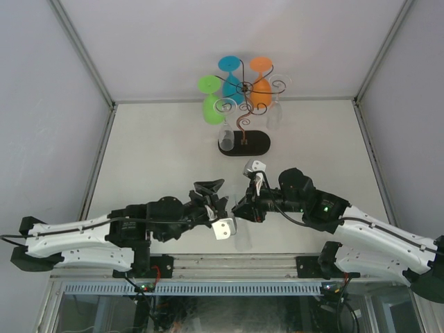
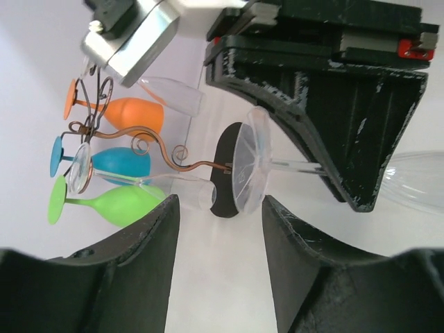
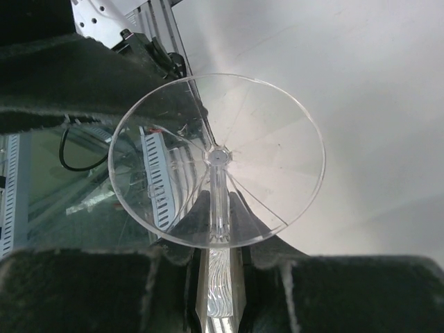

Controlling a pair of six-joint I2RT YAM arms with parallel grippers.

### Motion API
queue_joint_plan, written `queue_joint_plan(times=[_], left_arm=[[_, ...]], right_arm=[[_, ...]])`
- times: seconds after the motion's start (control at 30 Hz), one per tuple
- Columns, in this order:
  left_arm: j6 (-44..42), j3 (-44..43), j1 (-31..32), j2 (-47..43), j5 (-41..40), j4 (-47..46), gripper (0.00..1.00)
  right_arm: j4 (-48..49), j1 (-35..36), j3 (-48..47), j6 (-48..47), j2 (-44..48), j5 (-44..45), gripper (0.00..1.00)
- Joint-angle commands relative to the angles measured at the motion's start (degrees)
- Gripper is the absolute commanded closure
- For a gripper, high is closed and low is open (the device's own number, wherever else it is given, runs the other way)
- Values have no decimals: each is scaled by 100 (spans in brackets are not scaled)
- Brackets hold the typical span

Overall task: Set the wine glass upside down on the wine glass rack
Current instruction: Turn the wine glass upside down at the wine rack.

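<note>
Right gripper (image 3: 218, 274): clamped on the stem of the wine glass (image 3: 218, 156), nearer the bowl than the foot. Foot disc faces the wrist cam; the bowl is mostly hidden behind the fingers.

Left gripper (image 2: 218, 277): fingers apart, holding nothing. It sits just at 9 o'clock of the right gripper in the top view and points at the glass.

Handling, as judgement:
- Thin clear glass, so light, rigid, slick and brittle. A stem knock on wire could snap it.
- The stem is the right hold. It leaves the foot free to slide into a scroll arm, and the bowl is too wide and smooth for these fingers.
- With the clamp on the stem, the bowl cantilevers. Keep accelerations low so it doesn't pivot in the pads.

Pose:
- The right arm comes in from 4 o'clock with its wrist turned toward table centre.
- In the left wrist view the stem reads roughly level, with the foot toward the rack and the bowl away.
- It likely needs a wrist pitch to get foot-up, bowl-down before approach.

The wine glass rack (image 1: 253, 142) stands well apart at 12 o'clock, at the far edge of the table (image 1: 152, 159). It already carries a green glass (image 1: 210, 107), a blue glass (image 1: 229, 66), an orange glass (image 1: 261, 90) and two clear glasses (image 1: 225, 135). Can't tell which scroll arm is free.
</note>
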State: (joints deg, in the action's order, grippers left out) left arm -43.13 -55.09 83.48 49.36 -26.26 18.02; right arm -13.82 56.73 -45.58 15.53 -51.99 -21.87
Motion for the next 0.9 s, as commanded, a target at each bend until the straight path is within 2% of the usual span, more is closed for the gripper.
queue_joint_plan(times=[0.0,0.2,0.37,0.4,0.57,0.63,0.73,0.87], left_arm=[[-46,-279,95,164,122,-174,47],[-54,-348,133,300,137,-180,69],[-18,-344,138,276,143,-139,95],[-5,-344,138,272,135,-129,99],[11,-306,142,235,113,-97,100],[13,-299,142,226,91,-97,100],[18,-281,142,213,70,-99,100],[22,-274,142,197,40,-106,100]], right_arm=[[374,20,-224,133,-53,-189,100],[403,28,-224,153,-86,-161,100],[369,29,-228,127,-30,-15,100],[360,30,-226,112,0,36,96],[305,95,-215,22,244,463,67],[233,147,-215,-44,384,701,60],[125,218,-214,-167,554,999,55],[155,259,-128,-202,685,1247,56]])
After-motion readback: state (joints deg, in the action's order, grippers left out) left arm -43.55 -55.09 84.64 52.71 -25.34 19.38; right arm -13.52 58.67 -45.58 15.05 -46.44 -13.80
